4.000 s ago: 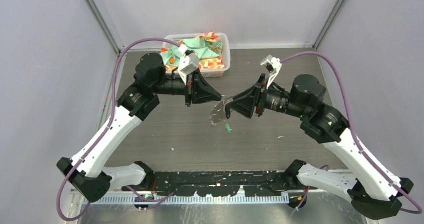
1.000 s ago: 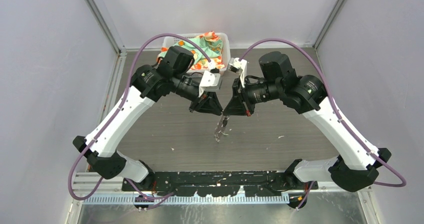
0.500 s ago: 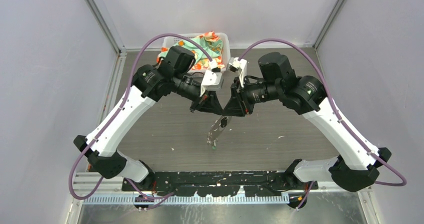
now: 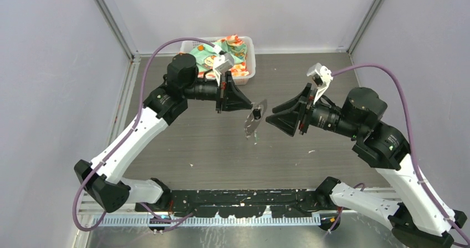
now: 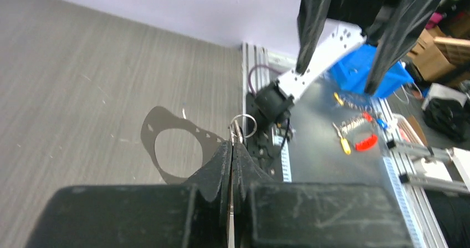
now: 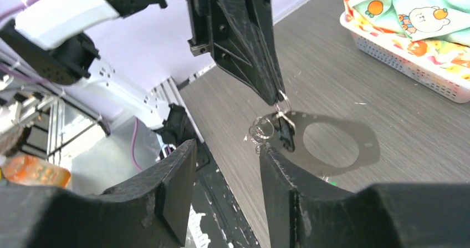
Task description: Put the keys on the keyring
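Silver-grey keyring hangs in mid-air over the middle of the table. It hangs from the left gripper, fingers pressed tight together on its top end. Black-headed key dangles against it, with a couple of small wire rings. Green key: can't pick it out for certain.

Right gripper is spread with nothing in it, just beside the bunch, not touching.

Handling guess: the loop is light, thin and floppy, so it will swing and twist. The key is small, slick metal. Take it by the plastic head, not the blade.

Room: open table below the bunch. White basket of cloth sits well behind the left gripper. Side walls are well off. The only tight spot is between the two grippers.
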Available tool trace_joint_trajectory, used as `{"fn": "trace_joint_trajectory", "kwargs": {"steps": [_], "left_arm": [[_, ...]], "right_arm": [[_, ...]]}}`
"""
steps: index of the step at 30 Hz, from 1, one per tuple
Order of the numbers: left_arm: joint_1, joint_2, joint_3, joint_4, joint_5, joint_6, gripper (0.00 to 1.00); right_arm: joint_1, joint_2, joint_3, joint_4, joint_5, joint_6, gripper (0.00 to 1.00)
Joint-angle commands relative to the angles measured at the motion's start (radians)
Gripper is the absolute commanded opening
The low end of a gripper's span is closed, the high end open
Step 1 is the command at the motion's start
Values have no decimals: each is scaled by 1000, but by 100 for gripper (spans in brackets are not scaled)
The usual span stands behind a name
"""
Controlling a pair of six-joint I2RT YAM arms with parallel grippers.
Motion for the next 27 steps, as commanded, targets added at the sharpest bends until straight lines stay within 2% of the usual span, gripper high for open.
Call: {"fn": "trace_joint_trajectory", "kwargs": {"steps": [1, 5, 10, 23, 27], "left_arm": [[-4, -70, 12, 290, -124, -158, 0], [-27, -77, 20, 363, -63, -129, 0], [-35, -111, -7, 349, -44, -80, 0], [-38, -142, -49, 296, -189, -13, 0], [-42, -140, -50, 296, -180, -12, 0]], "right_arm": [[-6, -13, -55, 163, 108, 93, 52], [-6, 24, -29, 169, 146, 90, 51], [-8, 42, 12, 192, 130, 96, 51], [-6, 75, 61, 165, 47, 115, 57], [-8, 108, 82, 158, 74, 118, 53]]}}
